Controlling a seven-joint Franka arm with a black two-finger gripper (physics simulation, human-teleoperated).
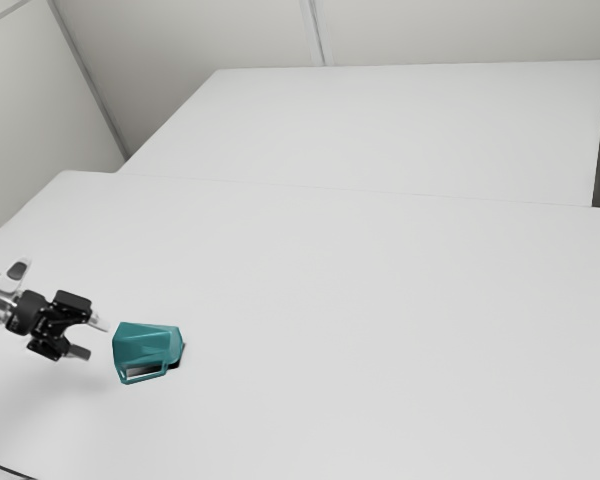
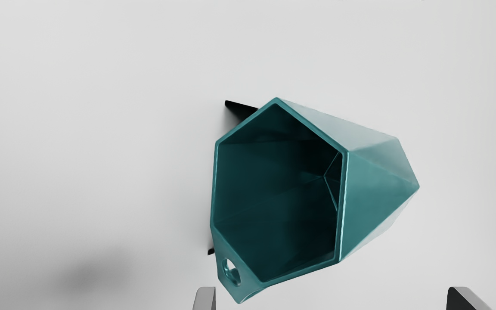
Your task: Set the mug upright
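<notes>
A teal faceted mug (image 1: 145, 345) lies on its side on the white table, its handle toward the exterior view's bottom edge. Just off the mug, toward the exterior view's left, is my black gripper (image 1: 93, 338), open with its fingers pointing at the mug. The wrist view looks into the mouth of the mug (image 2: 274, 193), with the handle at a lower corner of the rim. Two fingertips of my gripper (image 2: 332, 299) stand wide apart there, nothing held between them.
The white table (image 1: 380, 320) spreads around the mug. Beyond it lies another white surface (image 1: 400, 130), with pale walls behind. A dark cable (image 1: 8, 469) crosses the exterior view's lower left corner.
</notes>
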